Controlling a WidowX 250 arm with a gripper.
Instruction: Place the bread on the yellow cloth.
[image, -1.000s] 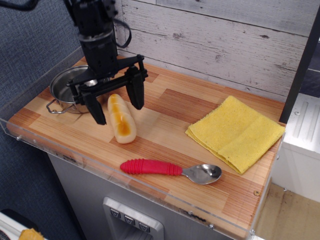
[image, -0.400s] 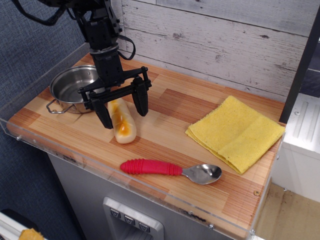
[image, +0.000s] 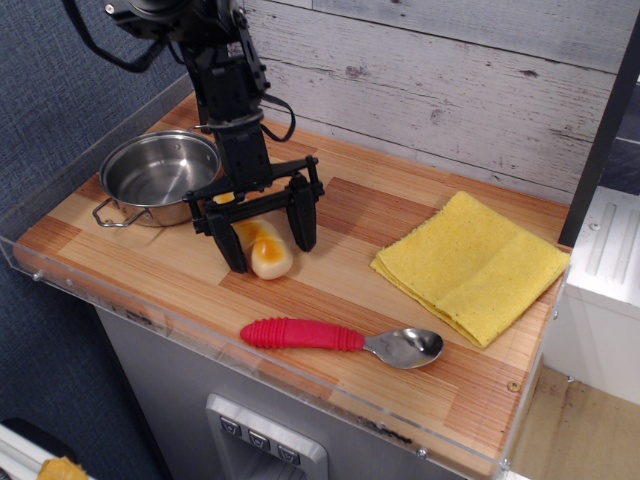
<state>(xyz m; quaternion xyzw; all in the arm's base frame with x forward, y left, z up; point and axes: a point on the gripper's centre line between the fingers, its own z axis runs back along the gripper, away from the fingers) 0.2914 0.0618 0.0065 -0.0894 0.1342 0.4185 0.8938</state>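
The black gripper (image: 268, 232) hangs low over the wooden tabletop (image: 340, 280), its two long fingers (image: 303, 212) spread wide apart and pointing down, one on either side of the bread (image: 264, 250). The bread lies flat on the wood between those fingers, pale cream with a glossy orange-brown top, its near rounded end pointing toward 5 o'clock and its far end hidden under the gripper's crossbar. Whether either finger touches the loaf is hard to tell; the finger at 9 o'clock of it stands just beside its flank, the one at 3 o'clock a little off. The arm rises from the gripper toward 11 o'clock, with a dark cable looping beside it. At 10 o'clock of the bread sits the steel pot (image: 160, 175), upright, with a wire handle at its near left side. The red-handled spoon (image: 340, 339) lies at 5 o'clock of the bread, near the front edge, its ribbed red handle to the left and its metal bowl to the right. The yellow cloth (image: 472, 265) lies folded at 3 o'clock of the bread, well apart from it, with layered edges showing along its near side and one corner close to the spoon's bowl. A clear plastic rim (image: 150, 310) runs along the table's front and left edges, and whitewashed planks (image: 450, 80) form the wall behind.
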